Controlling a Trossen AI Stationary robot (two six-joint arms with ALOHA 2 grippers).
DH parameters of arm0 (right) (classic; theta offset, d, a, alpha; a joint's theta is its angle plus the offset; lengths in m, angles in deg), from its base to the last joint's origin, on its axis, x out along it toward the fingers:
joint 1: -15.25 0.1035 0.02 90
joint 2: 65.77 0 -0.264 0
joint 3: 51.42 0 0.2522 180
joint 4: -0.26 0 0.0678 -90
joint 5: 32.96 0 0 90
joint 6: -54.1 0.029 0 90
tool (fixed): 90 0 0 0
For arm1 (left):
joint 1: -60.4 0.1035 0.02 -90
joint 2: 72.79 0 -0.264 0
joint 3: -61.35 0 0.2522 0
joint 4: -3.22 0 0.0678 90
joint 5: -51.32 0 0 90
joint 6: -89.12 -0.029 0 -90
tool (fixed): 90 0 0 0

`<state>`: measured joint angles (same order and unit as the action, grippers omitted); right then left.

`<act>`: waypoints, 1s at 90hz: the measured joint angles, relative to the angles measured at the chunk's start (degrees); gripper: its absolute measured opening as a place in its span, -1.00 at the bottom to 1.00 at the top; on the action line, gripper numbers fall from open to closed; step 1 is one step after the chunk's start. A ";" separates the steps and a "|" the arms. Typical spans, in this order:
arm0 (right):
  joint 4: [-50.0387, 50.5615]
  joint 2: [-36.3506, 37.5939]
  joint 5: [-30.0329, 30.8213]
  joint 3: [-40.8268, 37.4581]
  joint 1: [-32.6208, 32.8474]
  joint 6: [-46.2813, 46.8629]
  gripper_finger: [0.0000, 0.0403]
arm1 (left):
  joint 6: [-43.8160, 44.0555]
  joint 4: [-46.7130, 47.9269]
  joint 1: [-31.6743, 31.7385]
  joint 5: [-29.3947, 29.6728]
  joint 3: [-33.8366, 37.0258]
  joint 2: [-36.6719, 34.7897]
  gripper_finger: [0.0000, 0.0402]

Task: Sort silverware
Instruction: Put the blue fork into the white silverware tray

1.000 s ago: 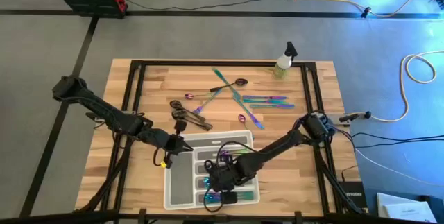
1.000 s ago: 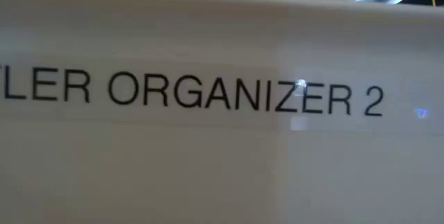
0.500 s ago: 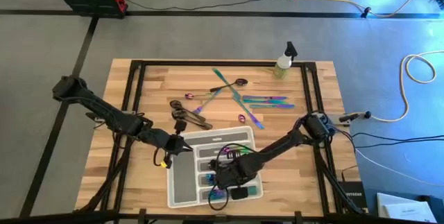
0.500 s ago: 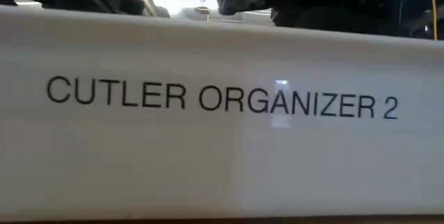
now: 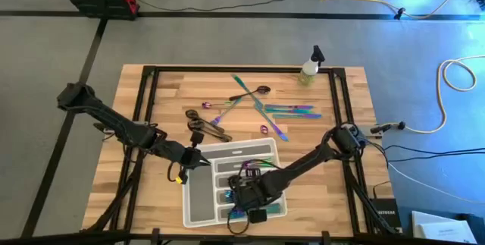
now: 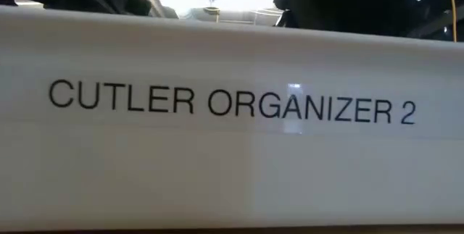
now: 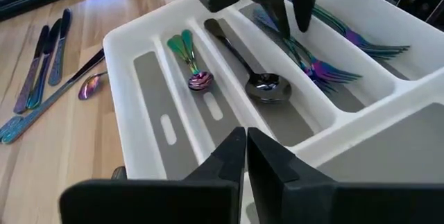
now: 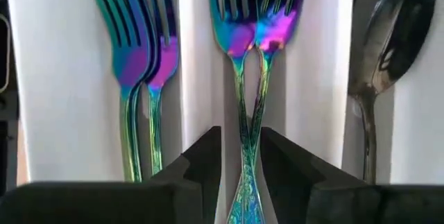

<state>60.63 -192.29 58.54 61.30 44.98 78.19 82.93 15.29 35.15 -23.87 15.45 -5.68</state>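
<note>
The white compartment tray [image 5: 198, 199] lies near the table's front edge, and its lettered wall [image 6: 232, 154] fills the low view. It holds iridescent forks [image 8: 243, 44], iridescent spoons [image 7: 198, 78] and a dark spoon [image 7: 267, 89]. Loose iridescent silverware [image 5: 261, 108] and dark pieces [image 5: 204, 127] lie on the wood beyond the tray. My left gripper [image 5: 198, 158] is shut at the tray's far left corner. My right gripper [image 8: 241, 156] stands open over a fork compartment, one finger on each side of two fork handles [image 8: 244, 141]. My left gripper is shut on the tray's rim [image 7: 208, 172] at the far left corner, coming from the table's left and slanting down. Its own fingers [image 7: 232, 151] hide the place of contact. The tray lies flat on the table.
A small spray bottle [image 5: 310, 67] stands at the table's far right. The dark frame rails [image 5: 144, 93] run along the table's left, far and right sides. Bare wood [image 5: 163, 101] shows left of the loose silverware.
The tray's near end has slid a little toward the table's right edge, turning the tray slightly. The far left corner at my left gripper has stayed put. My right gripper has gone the same way, staying over the fork compartment.
</note>
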 joint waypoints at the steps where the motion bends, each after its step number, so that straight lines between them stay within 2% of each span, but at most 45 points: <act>1: -0.01 0.00 0.09 0.00 0.10 0.04 -0.58 | 0.00 0.00 0.00 0.00 0.00 0.00 -1.00; 19: 0.01 -0.07 2.98 0.02 0.64 1.05 -0.51 | 0.02 0.15 0.00 0.00 0.00 0.00 -1.00; 38: -0.12 -0.09 4.15 0.02 0.59 1.80 -0.16 | 0.19 0.86 0.00 0.00 0.00 0.00 -1.00; 47: -0.90 -0.09 3.84 0.04 0.63 2.59 -0.06 | 0.20 1.17 0.00 0.00 0.00 0.00 -1.00; 90: -4.87 0.02 2.13 -2.04 0.64 1.06 -0.13 | 0.24 1.14 0.00 0.00 0.00 0.00 -1.00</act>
<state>55.75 -192.27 60.67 59.26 45.62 79.25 83.17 16.43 35.15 -23.87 15.45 -5.68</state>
